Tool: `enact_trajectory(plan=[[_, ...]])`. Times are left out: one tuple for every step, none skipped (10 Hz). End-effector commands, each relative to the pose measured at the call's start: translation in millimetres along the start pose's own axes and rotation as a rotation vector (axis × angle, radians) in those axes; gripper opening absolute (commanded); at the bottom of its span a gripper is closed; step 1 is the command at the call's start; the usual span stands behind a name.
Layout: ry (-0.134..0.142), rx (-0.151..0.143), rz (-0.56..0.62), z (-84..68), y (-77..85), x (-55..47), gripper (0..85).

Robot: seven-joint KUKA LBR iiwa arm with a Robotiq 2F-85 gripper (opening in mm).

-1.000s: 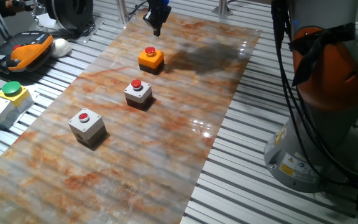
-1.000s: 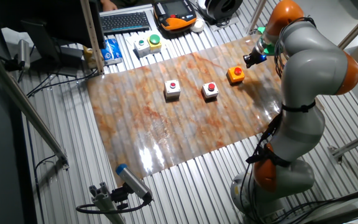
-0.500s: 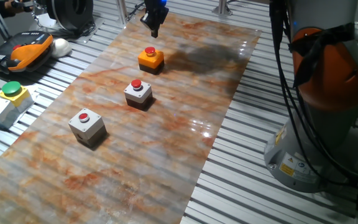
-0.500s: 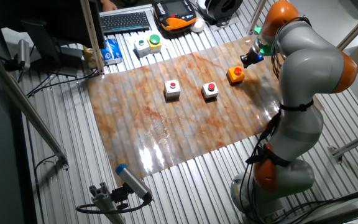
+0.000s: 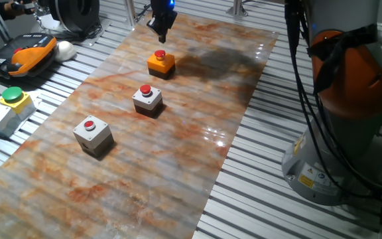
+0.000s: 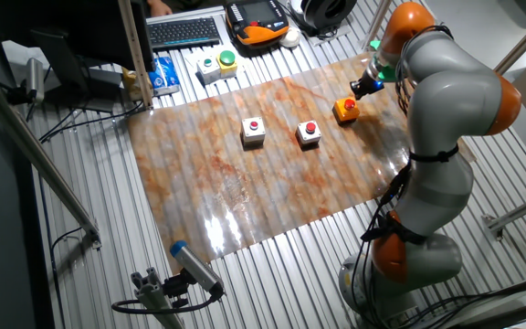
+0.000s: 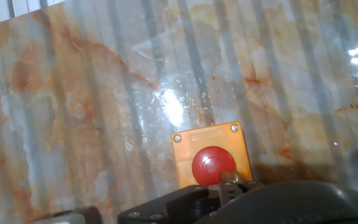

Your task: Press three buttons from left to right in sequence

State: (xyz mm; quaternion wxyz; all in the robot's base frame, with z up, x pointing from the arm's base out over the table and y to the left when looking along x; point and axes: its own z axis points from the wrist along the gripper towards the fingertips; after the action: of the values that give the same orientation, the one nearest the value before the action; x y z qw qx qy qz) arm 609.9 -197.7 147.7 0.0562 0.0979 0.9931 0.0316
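Observation:
Three boxes with red buttons stand in a row on the marble board. The left grey-white box [image 5: 93,135] [image 6: 254,132], the middle grey-white box [image 5: 147,99] [image 6: 310,133] and the flat orange box [image 5: 160,62] [image 6: 346,110] [image 7: 211,160] are all untouched. My gripper [image 5: 160,37] [image 6: 362,90] hovers just above and behind the orange box. Its fingers taper to one point with no gap. In the hand view the fingertip [image 7: 232,179] shows over the near edge of the red button [image 7: 211,165].
A grey box with a green button and yellow top [image 5: 5,106] [image 6: 225,61] sits off the board to the left. An orange and black pendant [image 5: 22,54] and a keyboard [image 6: 184,32] lie nearby. The robot base [image 5: 347,99] stands right of the board.

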Motion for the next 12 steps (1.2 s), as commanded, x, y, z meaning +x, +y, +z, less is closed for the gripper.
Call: enact_trajectory(plan=[[-0.001, 0.0, 0.0, 1.4, 0.3, -0.2, 0.0], [-0.001, 0.0, 0.0, 2.6, 0.8, -0.4, 0.0], [-0.001, -0.003, 0.0, 4.2, 1.3, -0.4, 0.0], [-0.002, -0.003, 0.0, 6.1, 1.8, -0.5, 0.0], [-0.003, -0.001, 0.001, 8.3, 2.6, -0.7, 0.0], [-0.008, 0.002, 0.001, 11.6, 3.2, -0.4, 0.0], [-0.011, 0.002, 0.002, 14.6, 4.3, -0.4, 0.0], [-0.011, 0.003, 0.002, 15.6, 4.9, -0.4, 0.0], [-0.012, 0.007, 0.002, 15.6, 5.1, -0.8, 0.0], [-0.012, 0.01, 0.002, 16.4, 5.8, -1.2, 0.0], [-0.013, 0.011, 0.004, 17.4, 6.5, -1.3, 0.0], [-0.014, 0.013, 0.004, 18.8, 6.8, -0.9, 0.0]])
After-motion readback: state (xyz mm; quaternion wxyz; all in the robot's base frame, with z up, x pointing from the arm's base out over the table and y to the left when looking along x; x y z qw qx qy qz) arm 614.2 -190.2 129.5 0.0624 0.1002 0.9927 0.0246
